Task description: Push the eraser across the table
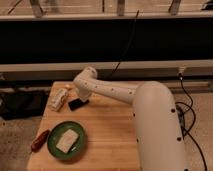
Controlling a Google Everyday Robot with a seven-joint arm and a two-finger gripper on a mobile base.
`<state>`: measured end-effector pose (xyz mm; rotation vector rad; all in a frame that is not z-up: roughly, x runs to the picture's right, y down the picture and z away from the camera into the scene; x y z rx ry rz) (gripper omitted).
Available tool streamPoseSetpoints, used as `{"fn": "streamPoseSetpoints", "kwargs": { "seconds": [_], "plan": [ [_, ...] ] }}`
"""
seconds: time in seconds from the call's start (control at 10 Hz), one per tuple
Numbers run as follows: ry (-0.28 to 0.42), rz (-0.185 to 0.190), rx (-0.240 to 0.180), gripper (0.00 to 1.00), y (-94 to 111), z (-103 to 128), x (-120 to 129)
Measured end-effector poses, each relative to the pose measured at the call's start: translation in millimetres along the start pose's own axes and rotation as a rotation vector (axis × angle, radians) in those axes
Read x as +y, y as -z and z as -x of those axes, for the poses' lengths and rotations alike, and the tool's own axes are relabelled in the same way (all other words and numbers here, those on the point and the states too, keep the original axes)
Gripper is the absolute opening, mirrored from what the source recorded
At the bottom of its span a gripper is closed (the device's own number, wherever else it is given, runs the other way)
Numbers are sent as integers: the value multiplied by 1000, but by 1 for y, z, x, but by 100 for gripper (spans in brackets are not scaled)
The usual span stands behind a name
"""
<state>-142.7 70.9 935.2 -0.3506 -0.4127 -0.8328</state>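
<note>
The eraser is a small black block lying on the wooden table near its far left part. My white arm reaches from the right across the table to it. The gripper is at the arm's end, right above and behind the eraser, and seems to touch its far edge. The arm's end hides the gripper's tips.
A pale wrapped packet lies just left of the eraser, near the table's left edge. A green plate with a pale slab on it sits at the front left. A red object lies beside the plate at the left edge.
</note>
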Motion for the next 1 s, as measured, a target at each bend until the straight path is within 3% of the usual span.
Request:
{"fn": "streamPoseSetpoints", "kwargs": {
  "seconds": [0.2,0.5,1.0],
  "plan": [
    [24,-4,-13,4,-1,2,2],
    [65,-8,-28,4,-8,17,-14],
    [71,-7,-31,4,-9,19,-15]
  ]
}}
